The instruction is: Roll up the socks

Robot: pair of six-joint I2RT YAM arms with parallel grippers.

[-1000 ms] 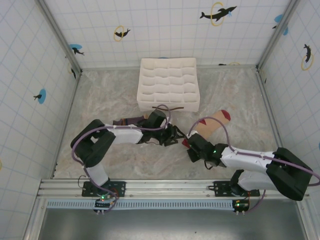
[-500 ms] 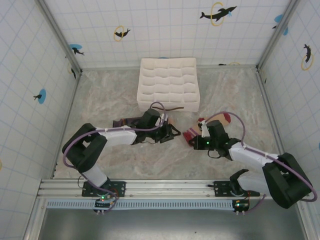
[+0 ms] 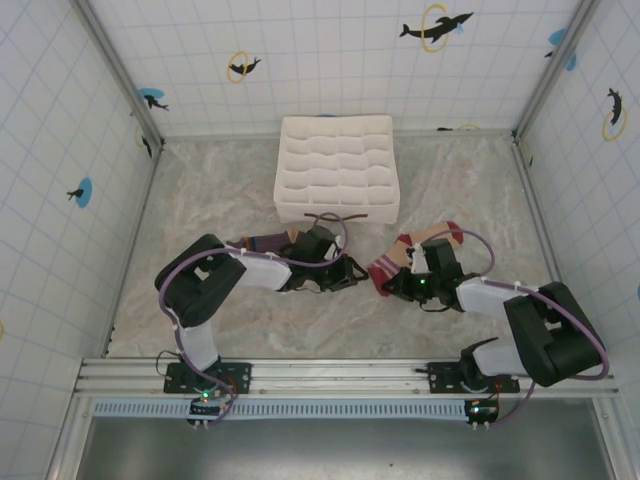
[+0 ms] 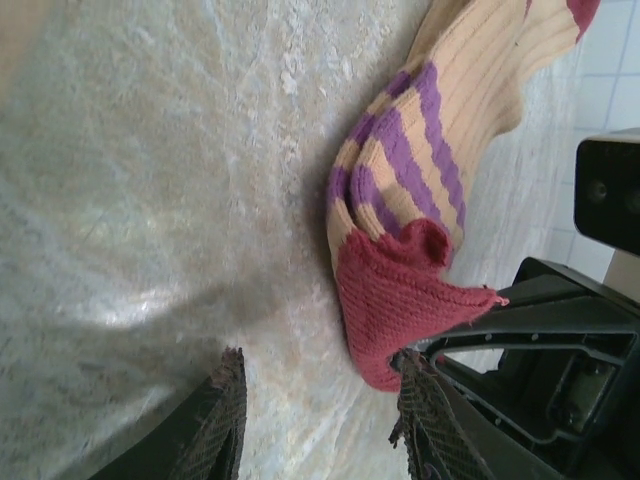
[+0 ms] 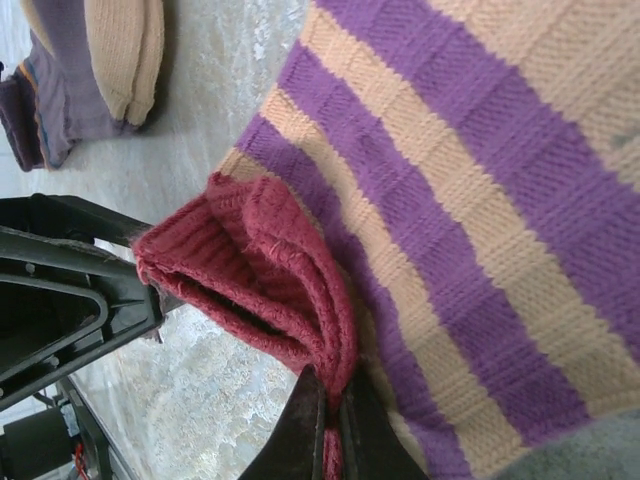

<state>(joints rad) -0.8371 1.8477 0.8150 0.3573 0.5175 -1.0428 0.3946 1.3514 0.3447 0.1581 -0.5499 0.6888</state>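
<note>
Beige sock (image 3: 447, 237), now overhung by the swung-in right gripper (image 5: 330, 392) pinching its cuff, points toe upper-right, cuff lower-left; left gripper (image 4: 322, 358) part open

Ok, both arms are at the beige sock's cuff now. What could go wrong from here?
1. The right gripper pinches just the edge of the red cuff on the beige sock; a pull might slip it free.
2. The left gripper stands open right beside it; closing in, the two could collide.
3. The cuff sits close to one of the left fingers, not centred, so that grip may catch little fabric.
</note>
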